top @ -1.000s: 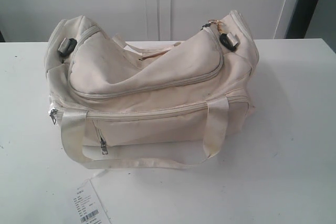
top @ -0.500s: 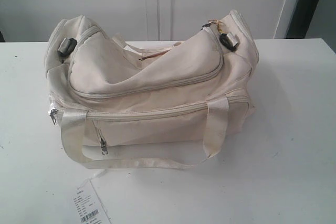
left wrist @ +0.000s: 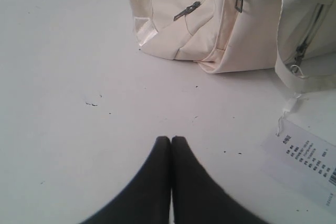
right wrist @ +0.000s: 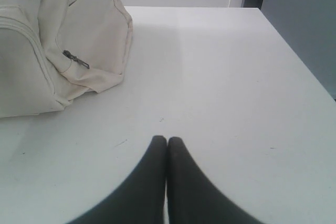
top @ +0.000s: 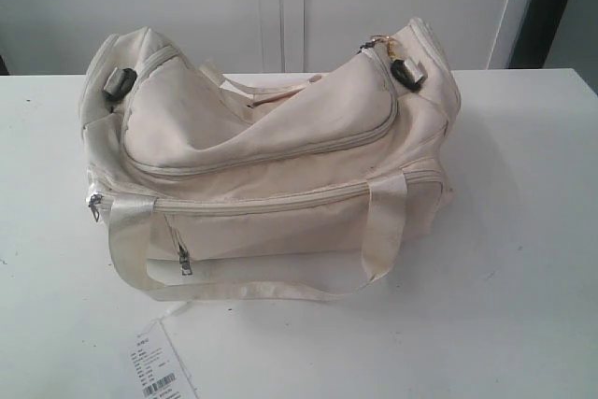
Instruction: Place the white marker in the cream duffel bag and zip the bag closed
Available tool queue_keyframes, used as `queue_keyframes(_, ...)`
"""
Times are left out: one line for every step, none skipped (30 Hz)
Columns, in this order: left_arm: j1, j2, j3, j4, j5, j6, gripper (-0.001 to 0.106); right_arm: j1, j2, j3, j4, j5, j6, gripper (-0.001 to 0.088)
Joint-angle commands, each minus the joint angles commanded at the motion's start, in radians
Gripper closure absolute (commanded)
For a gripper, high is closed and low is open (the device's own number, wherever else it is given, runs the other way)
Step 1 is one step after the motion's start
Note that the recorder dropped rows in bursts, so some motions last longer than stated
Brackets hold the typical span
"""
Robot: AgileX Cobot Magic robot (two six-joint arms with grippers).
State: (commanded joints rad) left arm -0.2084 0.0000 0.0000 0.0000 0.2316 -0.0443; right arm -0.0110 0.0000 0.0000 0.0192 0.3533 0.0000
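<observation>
Bag: cream duffel bag sits on the table, top zip closed.
Left gripper: jaws together, empty, over table beside bag.
Right gripper: jaws together, empty, by bag's other end.

Left gripper: black fingers pressed together along their visible length, tips touching, jaws closed. Right gripper: same condition, black fingers meeting tip to tip, jaws closed. Each pair tapers to a narrow point.
</observation>
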Motion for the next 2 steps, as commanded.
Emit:
queue_keyframes(0.0, 0.0, 0.0, 0.0, 0.0, 0.0, 0.105, 0.0, 0.0, 0.0, 0.0, 0.0, 0.0, 0.0868)
queue_keyframes(0.0, 0.0, 0.0, 0.0, 0.0, 0.0, 0.105, 0.0, 0.0, 0.0, 0.0, 0.0, 0.0, 0.0868)
